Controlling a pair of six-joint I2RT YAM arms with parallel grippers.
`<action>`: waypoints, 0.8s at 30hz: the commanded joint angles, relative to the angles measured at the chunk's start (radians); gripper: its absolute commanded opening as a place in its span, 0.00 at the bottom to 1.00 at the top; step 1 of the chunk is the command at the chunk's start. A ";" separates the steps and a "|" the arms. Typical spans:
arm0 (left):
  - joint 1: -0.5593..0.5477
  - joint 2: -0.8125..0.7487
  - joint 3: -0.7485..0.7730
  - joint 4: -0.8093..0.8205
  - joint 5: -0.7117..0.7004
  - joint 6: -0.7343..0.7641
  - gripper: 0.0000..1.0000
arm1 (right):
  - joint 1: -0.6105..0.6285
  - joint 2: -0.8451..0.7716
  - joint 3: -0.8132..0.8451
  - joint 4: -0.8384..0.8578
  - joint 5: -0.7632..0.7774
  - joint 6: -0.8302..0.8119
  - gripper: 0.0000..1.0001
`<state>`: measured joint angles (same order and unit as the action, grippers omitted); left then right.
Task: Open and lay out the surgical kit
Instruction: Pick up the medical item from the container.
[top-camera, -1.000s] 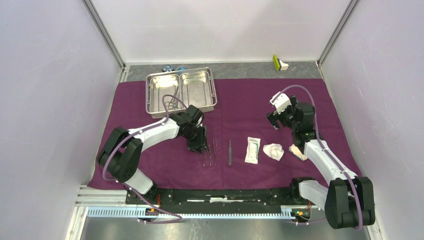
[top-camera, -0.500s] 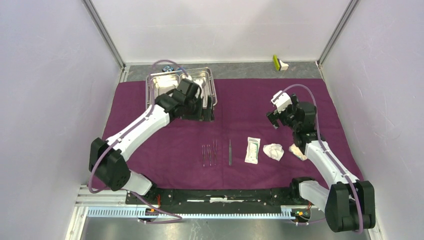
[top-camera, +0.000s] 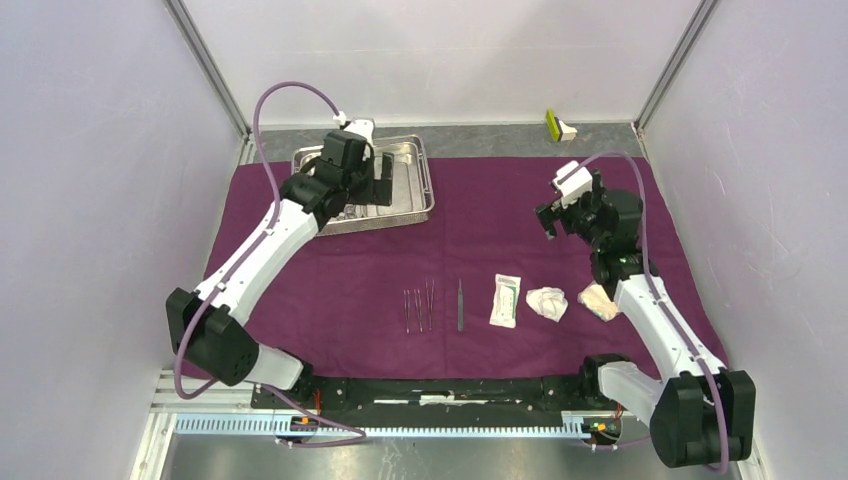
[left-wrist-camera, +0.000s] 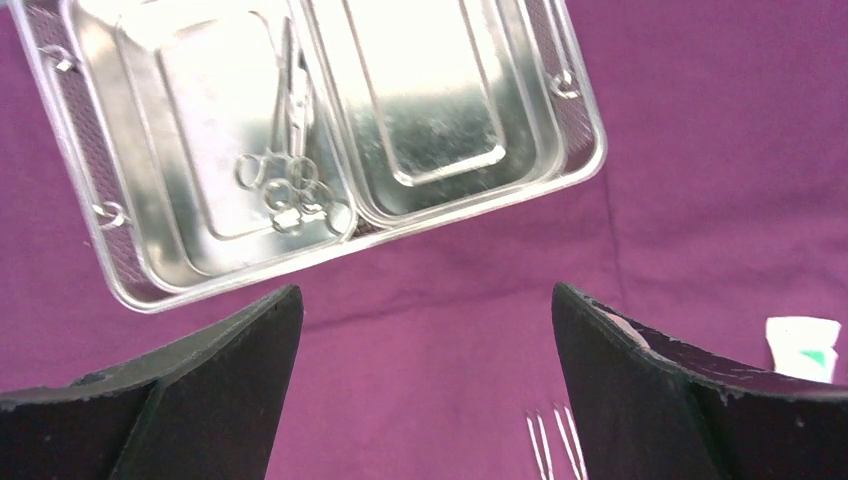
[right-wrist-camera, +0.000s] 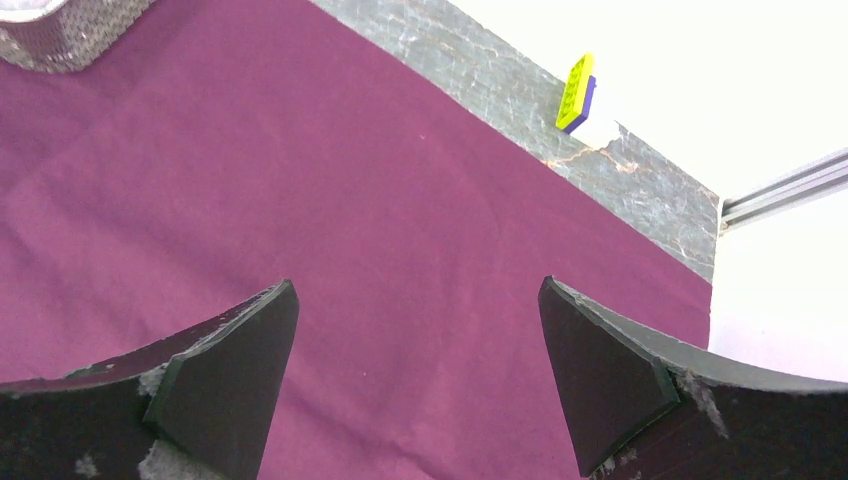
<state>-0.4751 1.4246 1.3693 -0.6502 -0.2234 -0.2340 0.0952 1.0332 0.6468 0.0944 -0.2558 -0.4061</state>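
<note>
Top external view: nearest the arms, a neat row lies on the purple cloth (top-camera: 480, 220). It runs slim forceps (top-camera: 418, 308), tweezers (top-camera: 460, 305), white packet (top-camera: 506, 300) and two gauze wads (top-camera: 547, 302), spaced apart as for display. Further back the right gripper (top-camera: 548, 222) hangs wide and empty over bare cloth. Beyond, the left gripper (top-camera: 380, 185), wide and holding nothing, hovers over the steel tray (top-camera: 428, 190). Ringed forceps (left-wrist-camera: 290, 180) lie in one compartment, likely next, with only the tray wall in the way. A yellow-green block (top-camera: 553, 125) sits apart on the worktop (top-camera: 480, 140).
</note>
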 joint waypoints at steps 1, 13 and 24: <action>0.062 0.030 0.006 0.120 -0.049 0.126 1.00 | -0.004 0.007 0.066 -0.009 -0.030 0.096 0.98; 0.315 0.278 0.106 0.097 0.218 0.135 1.00 | -0.006 0.033 0.094 -0.061 -0.038 0.123 0.98; 0.318 0.617 0.396 -0.039 0.163 0.322 0.94 | -0.005 0.054 0.065 -0.076 -0.031 0.046 0.98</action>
<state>-0.1585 1.9903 1.6768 -0.6510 -0.0479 -0.0414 0.0952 1.0771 0.6941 0.0189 -0.2878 -0.3275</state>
